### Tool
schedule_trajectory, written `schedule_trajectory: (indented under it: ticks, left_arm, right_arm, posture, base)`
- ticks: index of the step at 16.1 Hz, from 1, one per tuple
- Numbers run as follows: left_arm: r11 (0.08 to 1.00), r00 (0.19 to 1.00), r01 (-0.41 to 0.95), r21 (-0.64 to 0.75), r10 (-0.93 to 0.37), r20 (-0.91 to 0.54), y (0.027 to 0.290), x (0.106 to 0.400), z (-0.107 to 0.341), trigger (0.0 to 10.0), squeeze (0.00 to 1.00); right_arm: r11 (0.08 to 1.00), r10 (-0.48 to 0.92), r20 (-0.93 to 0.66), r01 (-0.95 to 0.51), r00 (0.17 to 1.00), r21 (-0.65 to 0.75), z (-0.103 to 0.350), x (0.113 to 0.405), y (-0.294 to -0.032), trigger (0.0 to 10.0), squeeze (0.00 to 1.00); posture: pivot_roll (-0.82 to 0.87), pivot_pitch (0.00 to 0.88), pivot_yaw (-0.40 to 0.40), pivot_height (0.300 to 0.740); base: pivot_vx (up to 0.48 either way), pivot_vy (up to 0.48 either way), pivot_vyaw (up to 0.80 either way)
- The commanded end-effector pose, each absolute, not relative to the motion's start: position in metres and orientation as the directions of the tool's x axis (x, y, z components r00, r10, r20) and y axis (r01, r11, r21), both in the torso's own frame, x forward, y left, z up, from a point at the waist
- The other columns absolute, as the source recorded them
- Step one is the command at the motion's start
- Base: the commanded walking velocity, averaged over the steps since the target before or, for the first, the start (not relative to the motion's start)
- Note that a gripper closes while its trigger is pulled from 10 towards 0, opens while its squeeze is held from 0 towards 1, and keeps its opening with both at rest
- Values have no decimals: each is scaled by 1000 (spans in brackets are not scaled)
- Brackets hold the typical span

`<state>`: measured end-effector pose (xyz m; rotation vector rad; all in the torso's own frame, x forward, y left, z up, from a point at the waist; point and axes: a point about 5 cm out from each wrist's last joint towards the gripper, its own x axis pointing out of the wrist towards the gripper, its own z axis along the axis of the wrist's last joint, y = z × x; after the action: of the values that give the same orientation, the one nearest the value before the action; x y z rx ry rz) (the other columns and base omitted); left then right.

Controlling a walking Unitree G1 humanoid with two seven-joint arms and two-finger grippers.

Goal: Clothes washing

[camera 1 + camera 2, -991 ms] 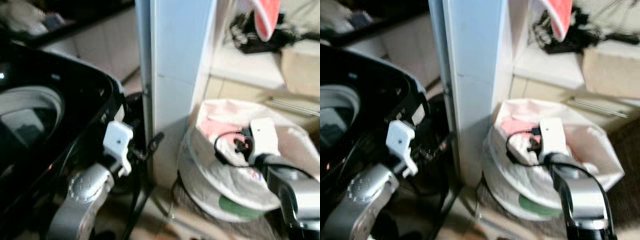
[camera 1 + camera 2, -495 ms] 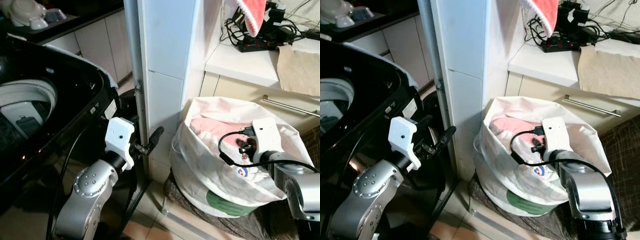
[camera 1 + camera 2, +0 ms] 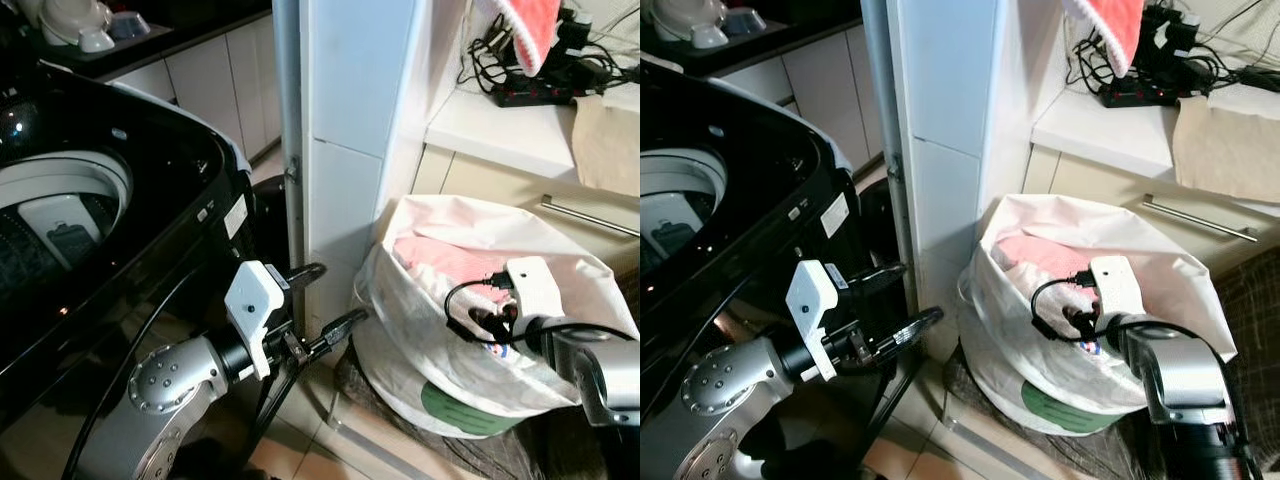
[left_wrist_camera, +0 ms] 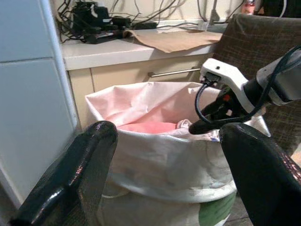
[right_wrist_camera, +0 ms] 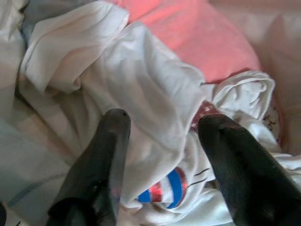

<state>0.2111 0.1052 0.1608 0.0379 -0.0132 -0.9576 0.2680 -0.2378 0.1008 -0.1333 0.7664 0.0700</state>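
Claw positions first: our right claw [image 5: 162, 141] sits inside the large white fabric laundry bag [image 3: 470, 350], its two black fingers spread apart over a crumpled white garment with a red and blue print [image 5: 155, 141], nothing pinched between them. Our left claw [image 3: 895, 300] hangs open beside the black top-loading washing machine [image 3: 110, 230], fingers pointing toward the bag and holding nothing. That bag stands on a brown cloth-covered chair against a pale blue-white pillar [image 3: 350, 130], below a white tabletop [image 3: 500, 125] carrying a black power strip with tangled cables [image 3: 540, 85]. A pink garment [image 3: 440, 255] lies in the bag, touching the white one.
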Motion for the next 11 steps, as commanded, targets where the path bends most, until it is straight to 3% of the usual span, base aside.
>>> schedule_trajectory:
  ticks: [1,3,4,9,11]
  left_arm:
    - [553,553,832,41,-833,0,102,210,164,10000,0]
    - [514,514,857,32,-858,3,99,206,165,10000,0]
    - [496,496,868,27,-868,3,97,205,166,10000,0]
    - [487,487,873,24,-873,-3,96,207,165,10000,0]
    - [475,475,880,20,-880,-11,96,205,164,10000,0]
  right_arm:
    - [991,-14,-683,-79,730,-106,104,271,-246,10000,1000]
    - [996,-61,-697,-7,714,-93,96,271,-253,10000,1000]
    - [996,-86,-702,50,707,-71,90,270,-257,10000,0]
    - [976,-30,-774,187,633,115,45,261,-260,10000,0]
    - [974,-42,-779,199,626,107,41,260,-262,9569,0]
  posture:
    - [-4,7,0,740]
    - [-5,1,-1,740]
    - [-5,0,-1,740]
    - [-6,0,11,740]
    - [0,0,9,740]
  base:
    - [0,0,0]
    - [0,0,0]
    - [0,0,0]
    - [0,0,0]
    - [0,0,0]
